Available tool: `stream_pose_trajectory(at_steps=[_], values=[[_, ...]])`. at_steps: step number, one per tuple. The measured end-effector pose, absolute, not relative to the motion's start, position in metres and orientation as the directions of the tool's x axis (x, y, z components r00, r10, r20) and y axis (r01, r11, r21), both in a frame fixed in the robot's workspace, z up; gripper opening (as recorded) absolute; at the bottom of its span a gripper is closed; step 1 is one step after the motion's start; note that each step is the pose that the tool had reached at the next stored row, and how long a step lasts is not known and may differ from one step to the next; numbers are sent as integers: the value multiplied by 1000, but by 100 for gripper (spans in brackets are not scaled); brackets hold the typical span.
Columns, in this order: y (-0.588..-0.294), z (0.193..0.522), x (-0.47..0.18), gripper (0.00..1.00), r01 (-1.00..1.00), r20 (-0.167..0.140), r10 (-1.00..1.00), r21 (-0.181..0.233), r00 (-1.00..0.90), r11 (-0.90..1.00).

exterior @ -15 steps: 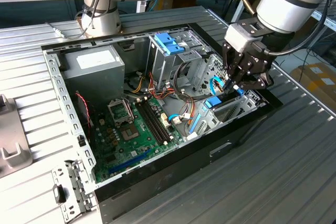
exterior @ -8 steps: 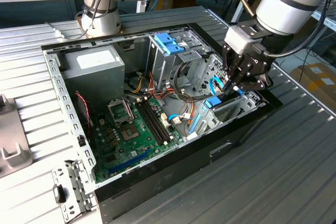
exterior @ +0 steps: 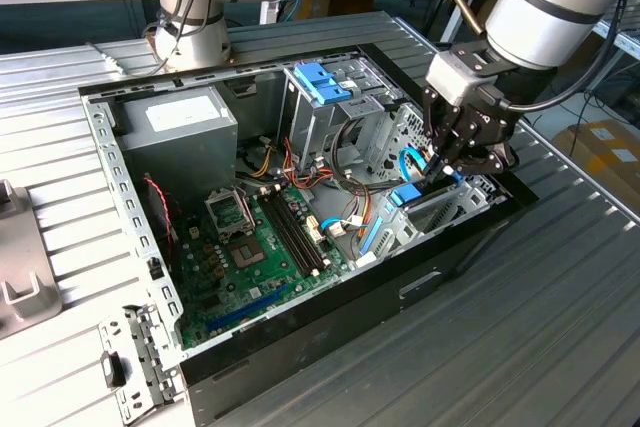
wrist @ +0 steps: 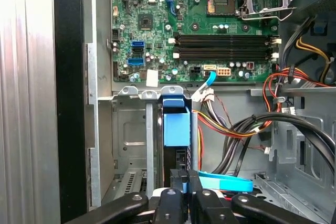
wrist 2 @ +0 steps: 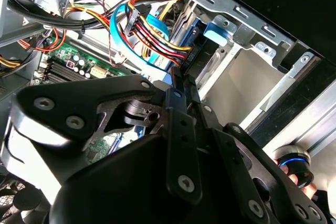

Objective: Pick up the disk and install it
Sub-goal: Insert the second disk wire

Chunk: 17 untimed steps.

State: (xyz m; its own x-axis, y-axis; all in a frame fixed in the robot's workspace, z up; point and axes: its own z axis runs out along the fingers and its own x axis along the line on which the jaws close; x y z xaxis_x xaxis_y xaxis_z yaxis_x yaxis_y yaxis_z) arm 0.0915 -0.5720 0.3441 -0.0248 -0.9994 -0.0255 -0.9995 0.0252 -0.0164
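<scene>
The dark, flat disk [wrist: 176, 153], blue-railed, is held edgewise by the closed gripper [wrist: 184, 179] in a metal bay [wrist: 128, 135].

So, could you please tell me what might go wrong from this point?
The hand is down inside the computer case, at the drive standing edge-up in its bay. Loose cables lie right beside it and could snag. The drive might also jam if it goes in crooked against the metal bay wall.
</scene>
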Motion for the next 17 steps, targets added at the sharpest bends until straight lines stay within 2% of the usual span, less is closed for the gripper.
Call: stream_pose_trajectory(at_steps=[17], values=[[-572, 350, 93, 16, -1000, -26, -999, -16, -25, 25]])
